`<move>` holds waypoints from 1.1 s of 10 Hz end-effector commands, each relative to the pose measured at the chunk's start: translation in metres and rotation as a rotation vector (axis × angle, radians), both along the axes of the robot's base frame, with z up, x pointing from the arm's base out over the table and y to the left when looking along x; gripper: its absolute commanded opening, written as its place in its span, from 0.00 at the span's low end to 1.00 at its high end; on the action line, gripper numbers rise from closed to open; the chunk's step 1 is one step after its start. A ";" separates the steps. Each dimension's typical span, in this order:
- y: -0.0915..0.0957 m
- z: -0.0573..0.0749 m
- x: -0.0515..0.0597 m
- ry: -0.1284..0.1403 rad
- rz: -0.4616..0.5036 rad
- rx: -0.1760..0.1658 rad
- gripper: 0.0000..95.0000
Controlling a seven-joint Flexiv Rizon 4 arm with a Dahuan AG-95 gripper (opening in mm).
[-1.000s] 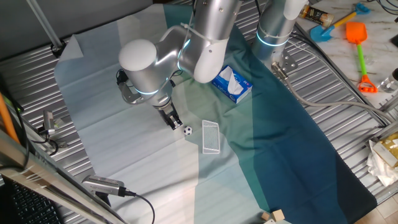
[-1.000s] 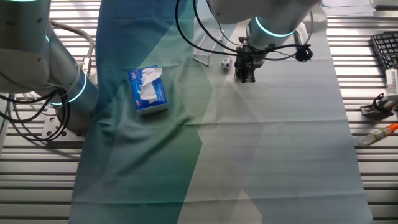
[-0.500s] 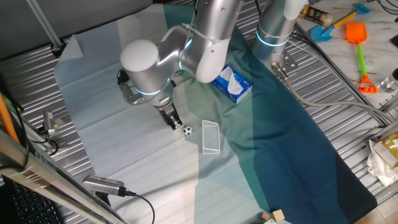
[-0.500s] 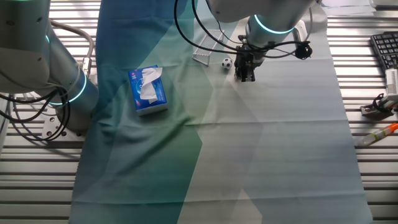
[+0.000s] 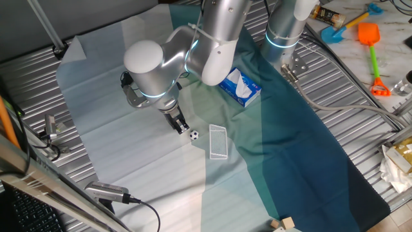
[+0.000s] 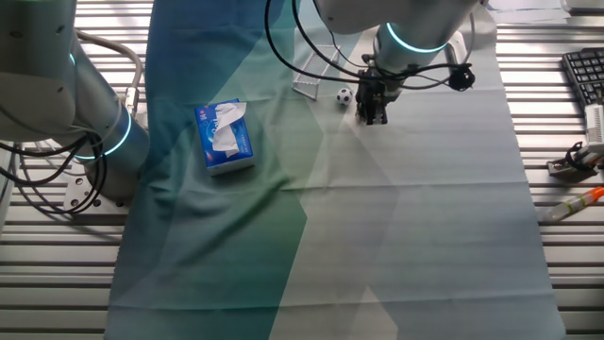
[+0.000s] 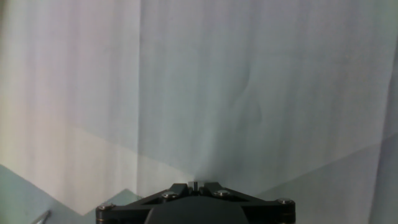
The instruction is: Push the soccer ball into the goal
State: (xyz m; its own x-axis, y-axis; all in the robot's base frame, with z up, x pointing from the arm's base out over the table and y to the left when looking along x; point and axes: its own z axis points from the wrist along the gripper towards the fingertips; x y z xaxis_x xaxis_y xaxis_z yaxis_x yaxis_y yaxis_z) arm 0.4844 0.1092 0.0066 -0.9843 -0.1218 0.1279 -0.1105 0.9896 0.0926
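The soccer ball (image 5: 194,135) is a tiny white ball with black patches on the pale cloth; it also shows in the other fixed view (image 6: 344,95). The goal (image 5: 219,141), a small white mesh frame, lies flat just right of the ball, a short gap away, and shows at the cloth's top edge in the other fixed view (image 6: 315,70). My gripper (image 5: 181,129) is shut and empty, its tip down at the cloth right beside the ball, on the side away from the goal (image 6: 370,117). The hand view shows only cloth and the shut fingers (image 7: 194,186); ball and goal are out of it.
A blue-and-white tissue box (image 5: 240,87) sits on the green cloth beyond the goal, also in the other fixed view (image 6: 225,137). A second arm's base (image 5: 283,32) stands at the back. Toy shovels (image 5: 370,45) lie on the far right counter.
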 end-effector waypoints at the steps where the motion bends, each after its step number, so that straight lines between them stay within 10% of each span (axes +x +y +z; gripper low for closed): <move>1: -0.001 0.001 -0.001 0.000 0.014 -0.006 0.00; 11: -0.001 0.001 -0.001 0.035 0.125 0.013 0.00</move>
